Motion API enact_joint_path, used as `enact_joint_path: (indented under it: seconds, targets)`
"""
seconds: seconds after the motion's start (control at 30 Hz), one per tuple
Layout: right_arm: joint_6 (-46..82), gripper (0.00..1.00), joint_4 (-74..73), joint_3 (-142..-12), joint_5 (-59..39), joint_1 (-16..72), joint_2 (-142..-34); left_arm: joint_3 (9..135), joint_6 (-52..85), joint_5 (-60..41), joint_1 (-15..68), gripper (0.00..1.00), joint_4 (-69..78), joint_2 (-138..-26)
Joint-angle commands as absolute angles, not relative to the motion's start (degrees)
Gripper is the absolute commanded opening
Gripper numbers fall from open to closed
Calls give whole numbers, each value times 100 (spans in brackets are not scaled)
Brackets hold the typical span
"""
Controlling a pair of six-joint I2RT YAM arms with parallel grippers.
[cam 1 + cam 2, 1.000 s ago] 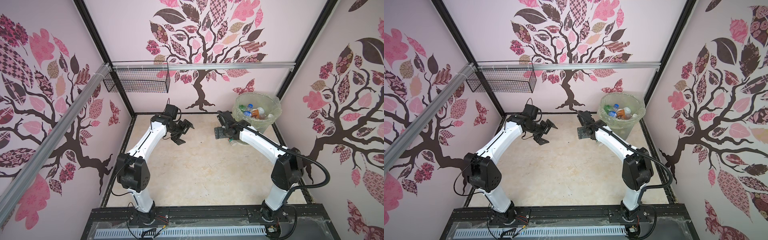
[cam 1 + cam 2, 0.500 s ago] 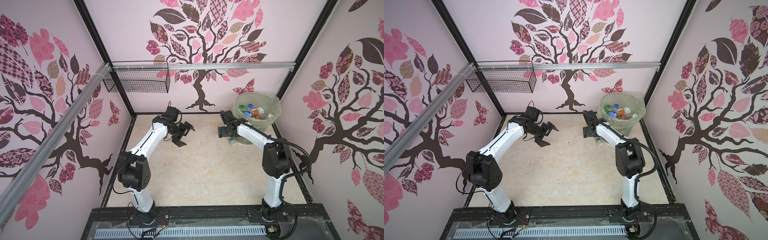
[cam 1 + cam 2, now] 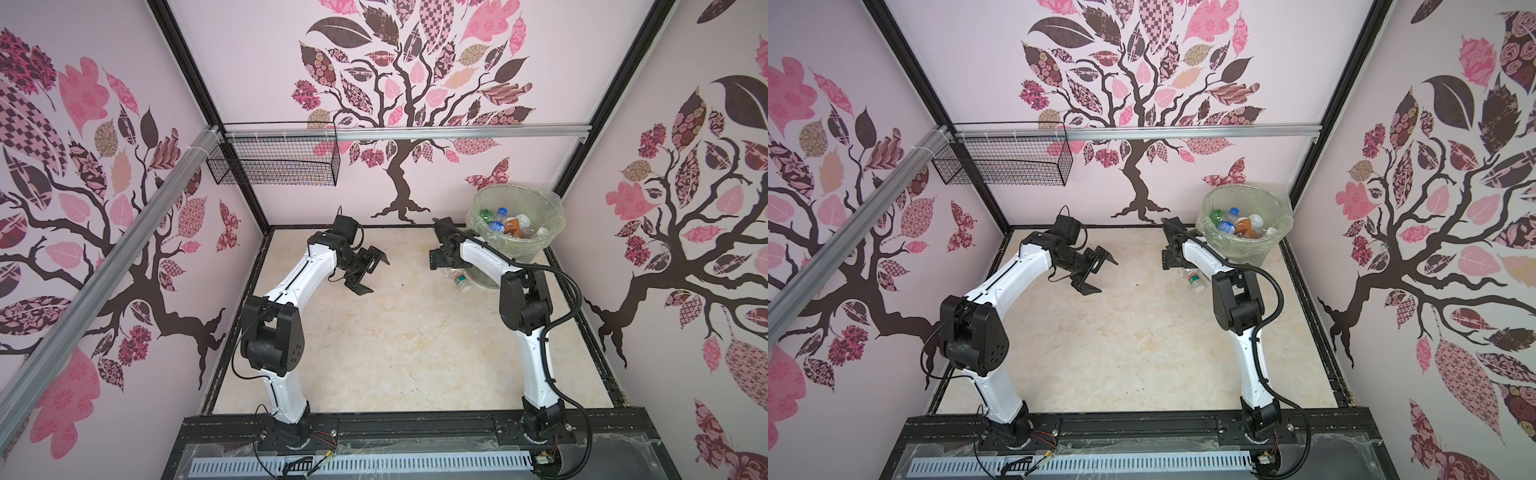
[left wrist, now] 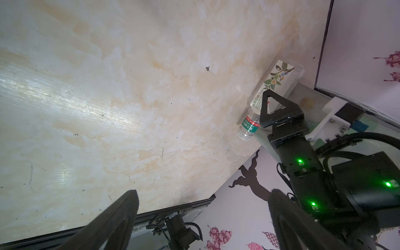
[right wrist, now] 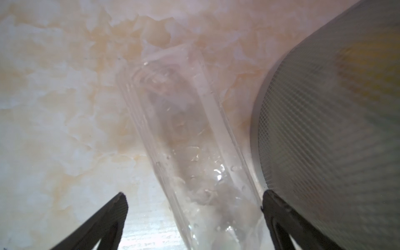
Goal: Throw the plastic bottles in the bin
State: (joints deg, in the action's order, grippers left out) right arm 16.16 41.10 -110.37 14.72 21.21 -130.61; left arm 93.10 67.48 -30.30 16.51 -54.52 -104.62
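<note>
Right gripper (image 5: 194,193), spread wide, straddles a clear bottle (image 5: 173,104) beside the bin (image 3: 524,249) holding several bottles (image 3: 505,222).

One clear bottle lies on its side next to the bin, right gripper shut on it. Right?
Not shut. The right gripper is open: in the right wrist view its fingers stand wide apart, one on either side of the clear bottle, not clamped on it. The rest holds: the bottle lies on its side next to the bin.
</note>
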Motion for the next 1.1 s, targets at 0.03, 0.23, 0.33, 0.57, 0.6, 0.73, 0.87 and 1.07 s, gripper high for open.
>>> enact_joint_path:
  seconds: [0.03,0.23,0.33,0.57,0.6,0.73,0.87,1.07]
  targets:
    - [1673,99,4333,-11135,1187,2133,-13323,9209,6711,-3063,1610,98,-5403,-10451]
    - [1701,82,4248,-10880,1089,2295,-13173,9210,6733,-3068,1596,98,-5361,-10433]
    - [1699,69,4186,-10690,1082,2418,-13063,9195,6723,-3034,1591,98,-5344,-10385]
    - [1790,56,4117,-10261,941,2968,-12650,9115,6686,-2935,1410,98,-5325,-10138]
    - [1812,56,4130,-10228,927,3071,-12591,9069,6668,-2881,1352,98,-5306,-10081]
    - [2017,59,4222,-9964,677,3521,-12355,8738,6675,-2804,1062,98,-5307,-9790]
    - [2214,62,4219,-9660,378,3933,-12125,8525,6592,-2587,860,98,-5278,-9585]
    - [2307,82,4307,-9721,97,4244,-11830,8052,6514,-2502,829,98,-5131,-9460]
